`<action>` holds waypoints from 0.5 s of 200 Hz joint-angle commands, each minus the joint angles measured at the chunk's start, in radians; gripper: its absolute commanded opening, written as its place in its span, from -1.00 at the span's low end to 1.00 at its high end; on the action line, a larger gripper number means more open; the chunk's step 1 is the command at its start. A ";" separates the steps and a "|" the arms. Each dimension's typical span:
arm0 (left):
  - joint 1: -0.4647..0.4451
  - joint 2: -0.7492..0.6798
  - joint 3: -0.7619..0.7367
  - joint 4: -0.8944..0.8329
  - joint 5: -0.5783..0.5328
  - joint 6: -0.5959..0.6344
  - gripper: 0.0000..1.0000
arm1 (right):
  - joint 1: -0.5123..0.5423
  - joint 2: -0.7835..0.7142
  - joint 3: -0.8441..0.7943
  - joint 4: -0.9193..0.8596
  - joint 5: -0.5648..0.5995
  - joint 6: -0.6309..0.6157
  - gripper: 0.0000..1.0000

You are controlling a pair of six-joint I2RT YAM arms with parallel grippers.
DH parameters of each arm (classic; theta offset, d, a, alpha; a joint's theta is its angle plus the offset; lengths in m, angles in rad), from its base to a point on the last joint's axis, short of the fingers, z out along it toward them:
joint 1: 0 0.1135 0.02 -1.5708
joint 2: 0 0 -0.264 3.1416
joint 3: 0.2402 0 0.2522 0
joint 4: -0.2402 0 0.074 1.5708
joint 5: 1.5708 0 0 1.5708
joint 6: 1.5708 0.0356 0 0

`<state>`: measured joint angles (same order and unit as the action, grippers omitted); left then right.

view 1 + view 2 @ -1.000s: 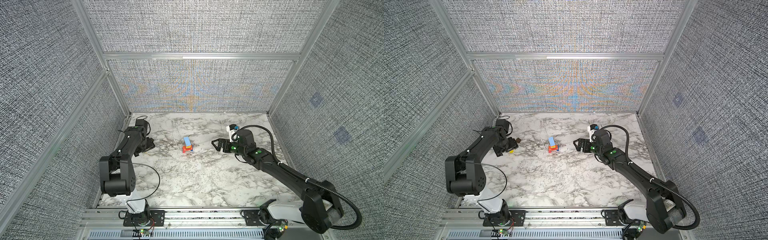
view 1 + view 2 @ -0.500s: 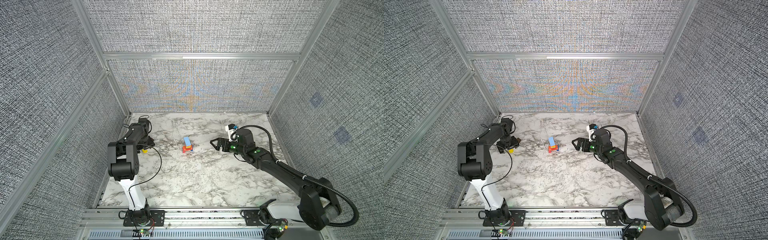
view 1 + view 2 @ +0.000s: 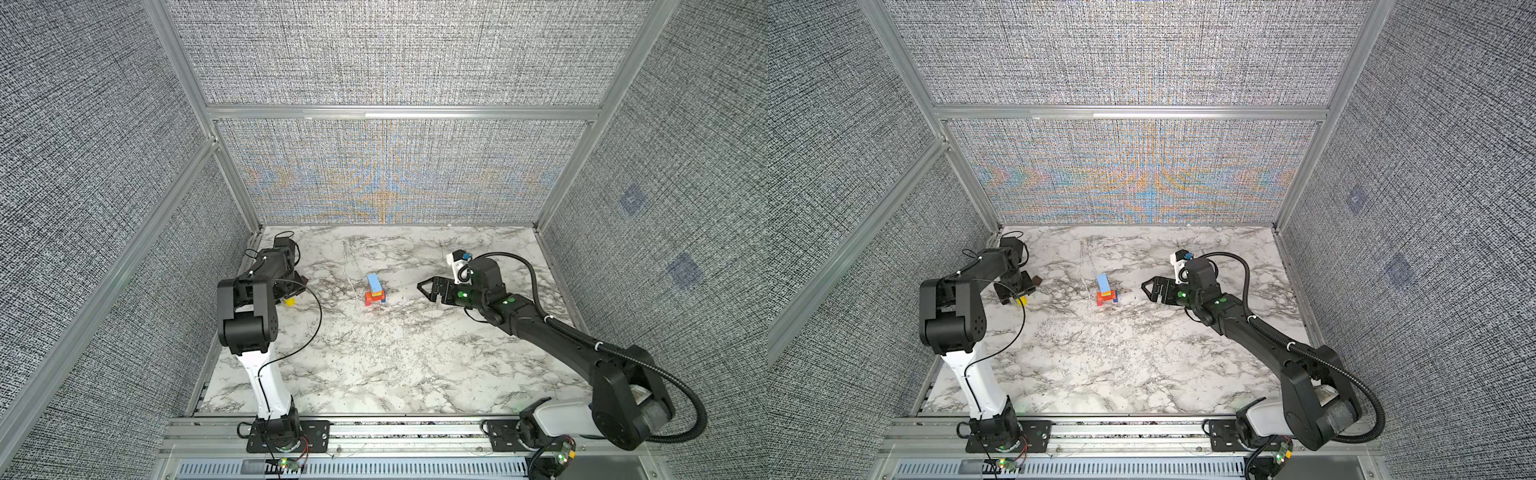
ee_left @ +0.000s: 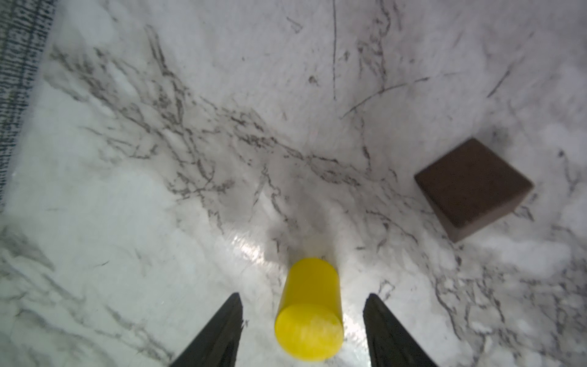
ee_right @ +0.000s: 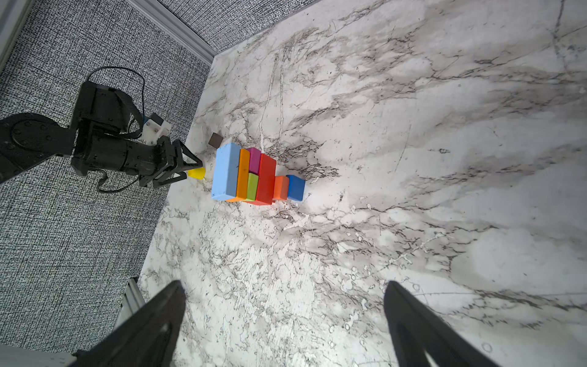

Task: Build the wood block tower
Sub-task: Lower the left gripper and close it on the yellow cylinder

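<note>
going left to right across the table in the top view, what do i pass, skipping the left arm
yellow cylinder → dark brown block → tower → right gripper

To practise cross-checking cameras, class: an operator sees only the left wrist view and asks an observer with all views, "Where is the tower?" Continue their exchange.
Observer: The tower stands in the middle of the table, apart from your yellow cylinder.
Operator: What tops it?
Observer: A light blue brick is its top block.
Operator: Is the right end effector near it?
Observer: The right end effector is open, empty, and apart from the tower.
</note>
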<state>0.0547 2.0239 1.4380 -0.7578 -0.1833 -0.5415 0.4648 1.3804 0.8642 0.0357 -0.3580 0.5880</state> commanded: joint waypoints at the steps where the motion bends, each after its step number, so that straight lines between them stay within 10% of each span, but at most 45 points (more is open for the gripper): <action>1: 0.003 0.020 0.021 0.018 0.005 0.013 0.22 | 0.002 0.003 0.006 0.034 -0.011 0.003 0.98; 100: 0.003 0.007 -0.014 0.012 0.027 0.011 0.07 | 0.006 0.035 0.025 0.022 -0.019 0.006 0.98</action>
<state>0.0559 2.0483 1.4384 -0.7395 -0.1730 -0.5419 0.4660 1.4151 0.8772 0.0360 -0.3702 0.5922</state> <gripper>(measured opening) 0.538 0.991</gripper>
